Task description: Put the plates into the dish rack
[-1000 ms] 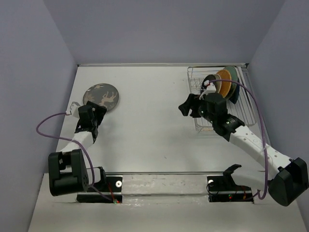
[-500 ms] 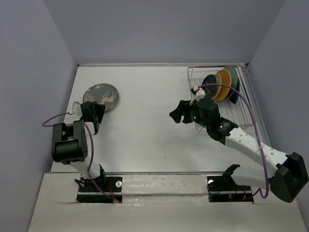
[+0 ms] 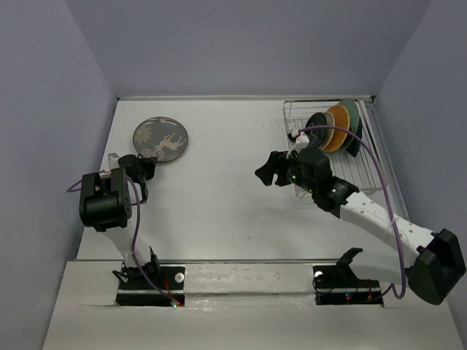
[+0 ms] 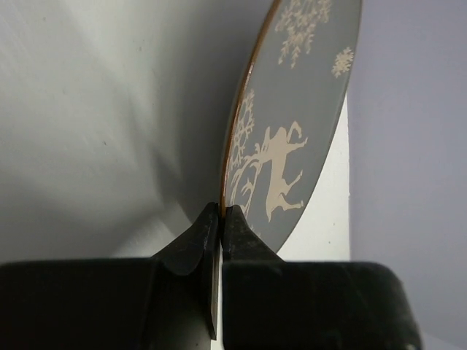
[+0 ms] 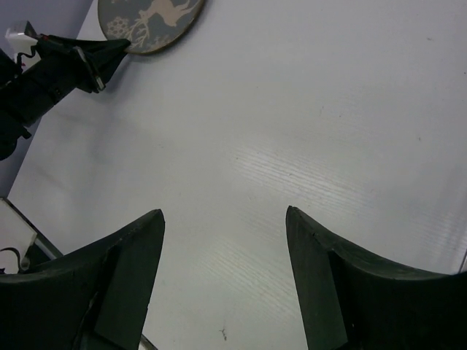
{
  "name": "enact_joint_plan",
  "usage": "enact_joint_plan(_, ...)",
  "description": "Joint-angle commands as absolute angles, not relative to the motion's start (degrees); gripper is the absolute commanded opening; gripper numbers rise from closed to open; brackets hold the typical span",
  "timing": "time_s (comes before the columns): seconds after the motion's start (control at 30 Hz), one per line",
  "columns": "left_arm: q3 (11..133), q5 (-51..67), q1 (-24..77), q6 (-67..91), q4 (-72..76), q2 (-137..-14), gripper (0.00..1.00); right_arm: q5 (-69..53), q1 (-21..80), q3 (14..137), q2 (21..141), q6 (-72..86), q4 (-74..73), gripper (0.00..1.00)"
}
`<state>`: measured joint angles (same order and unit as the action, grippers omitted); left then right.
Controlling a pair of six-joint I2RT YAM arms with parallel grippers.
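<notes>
A grey-brown plate with a white deer pattern (image 3: 160,140) sits at the far left of the table. My left gripper (image 3: 144,166) is shut on its near rim. In the left wrist view the fingertips (image 4: 221,211) pinch the thin edge and the plate (image 4: 292,109) looks tilted but lies almost flat, a shadow beside it. My right gripper (image 3: 268,169) hangs open over bare table left of the dish rack (image 3: 300,115), with nothing between its fingers (image 5: 222,215). The right wrist view shows the plate (image 5: 149,22) and left gripper (image 5: 109,52) far off. Black (image 3: 319,124), orange (image 3: 338,125) and teal (image 3: 351,112) plates stand in the rack.
A dark blue plate (image 3: 356,143) stands behind the others in the rack. The rack fills the back right corner against the right wall. Purple walls close in the table on three sides. The arm bases and their rail (image 3: 248,266) line the near edge.
My left gripper went from open to shut on the plate's rim, and the plate has shifted slightly back and right. The right gripper moved left, away from the rack, and is still moving.
</notes>
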<state>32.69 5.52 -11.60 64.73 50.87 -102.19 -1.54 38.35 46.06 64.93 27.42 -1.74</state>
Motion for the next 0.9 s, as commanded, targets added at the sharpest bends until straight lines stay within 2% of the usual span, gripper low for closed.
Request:
enact_joint_plan(0.0,29.6,9.1,-10.2,62.7,53.3,-98.8,0.06,-5.9,38.5,50.3,67.0,28.0,0.2,0.75)
enact_joint_plan(0.13,27.5,9.2,-5.8,62.3,53.3,-91.2,0.06,-9.4,39.0,53.4,74.4,29.9,1.1,0.86)
enact_joint_plan(0.37,21.3,10.5,3.3,62.1,54.0,-78.0,0.06,-8.8,39.0,62.8,84.2,27.0,1.5,0.96)
enact_joint_plan(0.53,15.1,14.2,7.6,65.3,57.0,-71.0,0.06,-8.1,36.5,72.8,94.7,23.0,-5.4,0.97)
enact_joint_plan(0.87,6.3,22.7,7.7,63.6,57.2,-54.3,0.06,-13.0,33.8,69.1,93.5,24.4,-4.2,0.97)
